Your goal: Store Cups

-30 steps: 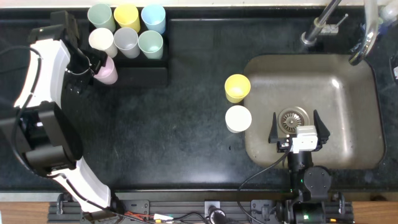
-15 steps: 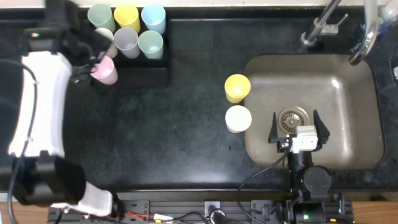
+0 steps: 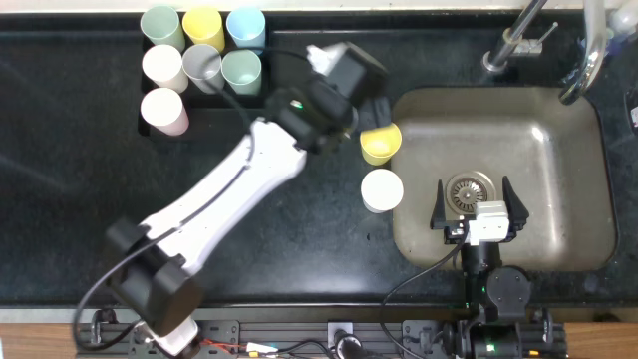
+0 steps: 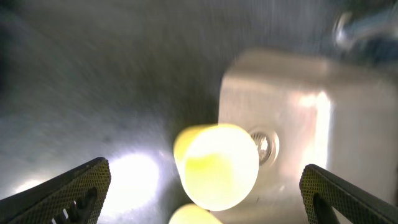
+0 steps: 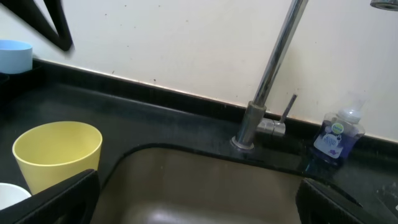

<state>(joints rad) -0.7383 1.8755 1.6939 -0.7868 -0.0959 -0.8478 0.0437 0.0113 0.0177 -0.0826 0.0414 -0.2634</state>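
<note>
Fingers of left gripper spread wide, empty, above yellow cup. Cup upright just beside sink. Right gripper likewise wide, over sink. Step: pickup approach. Next: descend, straddle cup wall, clamp, carry to rack.

Open counter lies between the cup tray and the sink, but the left arm slants across its middle. At the sink's left rim the yellow cup and white cup stand just beside each other. The faucet rises behind the basin.
</note>
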